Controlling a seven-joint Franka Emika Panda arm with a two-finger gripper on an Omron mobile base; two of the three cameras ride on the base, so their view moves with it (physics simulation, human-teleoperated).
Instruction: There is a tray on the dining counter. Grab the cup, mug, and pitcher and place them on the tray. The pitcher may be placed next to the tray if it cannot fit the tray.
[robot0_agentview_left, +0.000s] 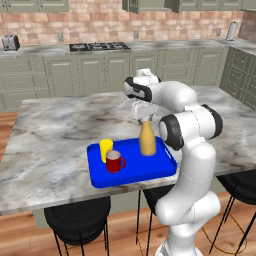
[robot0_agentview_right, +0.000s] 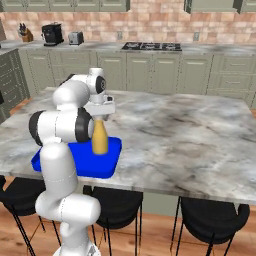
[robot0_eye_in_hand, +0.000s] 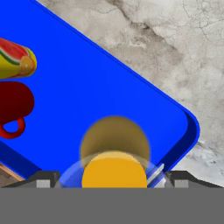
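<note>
End effector (robot0_agentview_left: 145, 119): closed on pitcher (robot0_agentview_left: 147, 140) neck, gripping.
Tray (robot0_agentview_left: 150, 172): near counter (robot0_agentview_left: 55, 130) front edge.
Cup (robot0_agentview_left: 105, 149), mug (robot0_agentview_left: 114, 161): tray's left end.

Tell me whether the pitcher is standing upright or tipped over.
Upright. The pitcher stands on its base on the blue tray, neck pointing straight up under the end effector; both base views show it vertical.

Cup (robot0_eye_in_hand: 17, 61) and mug (robot0_eye_in_hand: 13, 103) cut by hand view's edge; tray (robot0_agentview_right: 111, 150) half behind arm; toaster (robot0_agentview_left: 10, 42) perhaps, too small
</note>
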